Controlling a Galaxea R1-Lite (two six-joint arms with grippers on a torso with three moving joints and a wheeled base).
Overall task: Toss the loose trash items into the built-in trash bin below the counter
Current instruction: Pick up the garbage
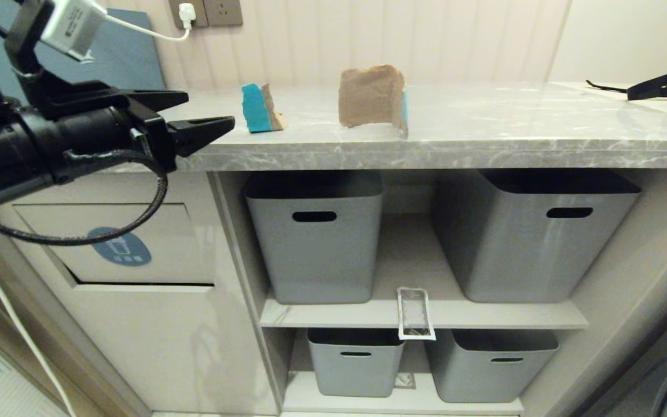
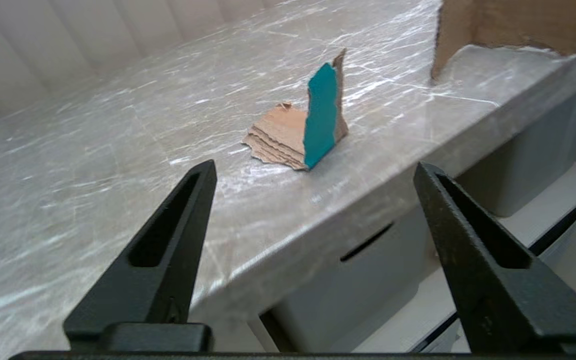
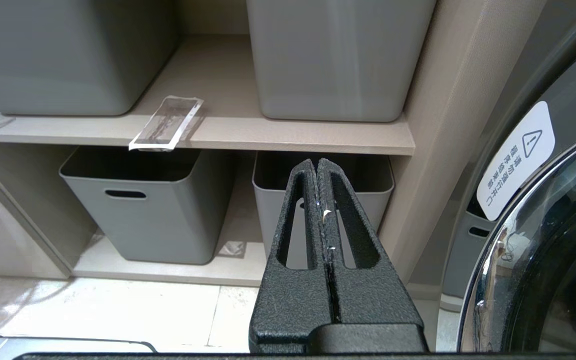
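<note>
Teal-faced cardboard scrap [image 2: 313,127] is best straddled squarely at its upright edge by the spread, empty left gripper [image 2: 313,175], approached toward three o'clock.

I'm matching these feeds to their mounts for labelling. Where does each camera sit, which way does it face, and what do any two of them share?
Head view: on the robot's head, looking down at the counter and shelves; the left gripper shows, open.
Left wrist view: behind the left gripper, facing the small cardboard piece on the counter.
Right wrist view: behind the shut right gripper, facing the lower shelves and the clear wrapper.
Shared: head and left wrist show the small cardboard piece; head and right wrist show the clear wrapper.
</note>
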